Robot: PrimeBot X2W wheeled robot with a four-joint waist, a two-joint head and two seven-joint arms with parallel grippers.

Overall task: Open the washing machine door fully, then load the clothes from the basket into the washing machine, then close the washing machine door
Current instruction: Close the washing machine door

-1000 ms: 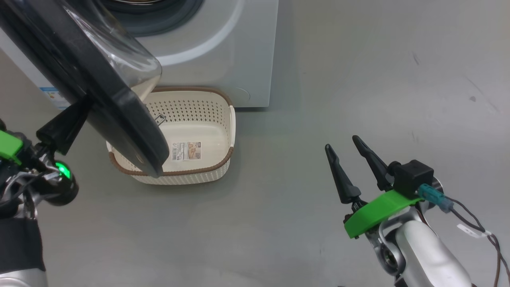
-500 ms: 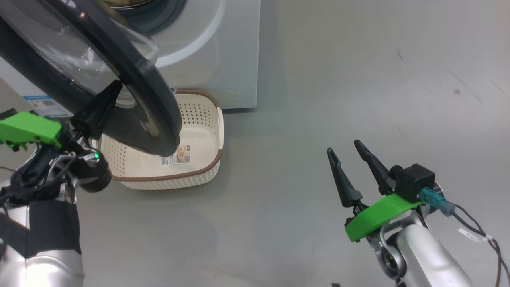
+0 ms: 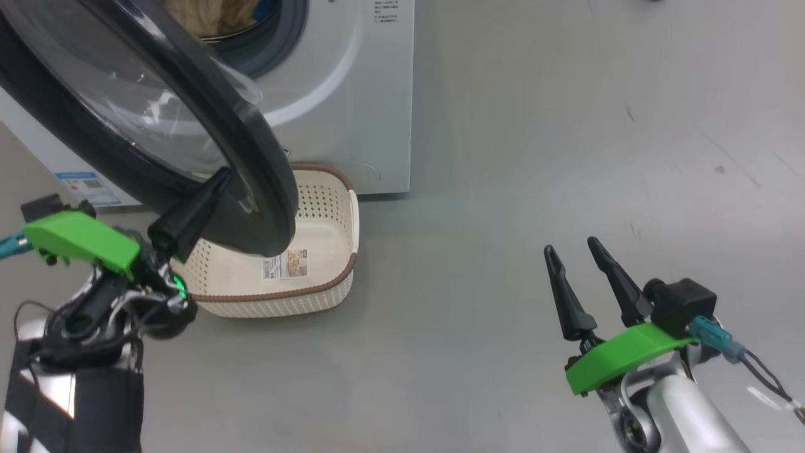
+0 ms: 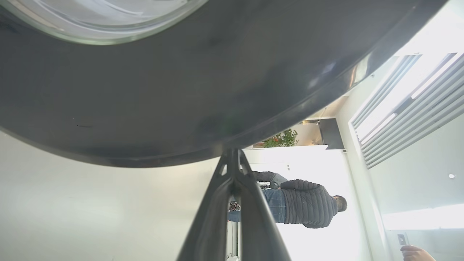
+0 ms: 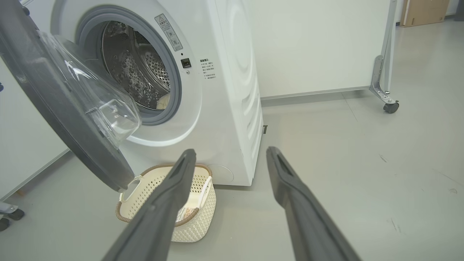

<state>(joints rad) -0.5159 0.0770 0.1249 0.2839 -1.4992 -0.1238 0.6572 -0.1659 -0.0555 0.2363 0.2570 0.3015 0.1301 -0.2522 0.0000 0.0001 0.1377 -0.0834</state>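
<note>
The large round washing machine door with its glossy black rim and clear bulging glass bowl stands partly open. In the head view it swings out from the big white front-loading washing machine towards my left side. My left fingers are pressed together with nothing between them. Their joined tip rests against the lower part of the black rim, on the door's outer face. In the left wrist view the rim curves across the top, and my left fingers meet in one point right at its edge.

Behind the door the steel perforated drum lies open inside its grey rubber seal. Soft pale yellow clothes with a bright blue piece beside them lie in the drum.

The small cream plastic basket with perforated sides and a brown woven-look rim stands on the grey floor, against the foot of the machine. The door's lower edge hangs over its left part in the head view. The basket's floor shows a sticker.

My right fingers hover over the floor, well apart from the basket and the door. They are spread wide and hold nothing. In the right wrist view they point towards the machine and the basket.

A person in a dark padded jacket stands far off in the left wrist view.
</note>
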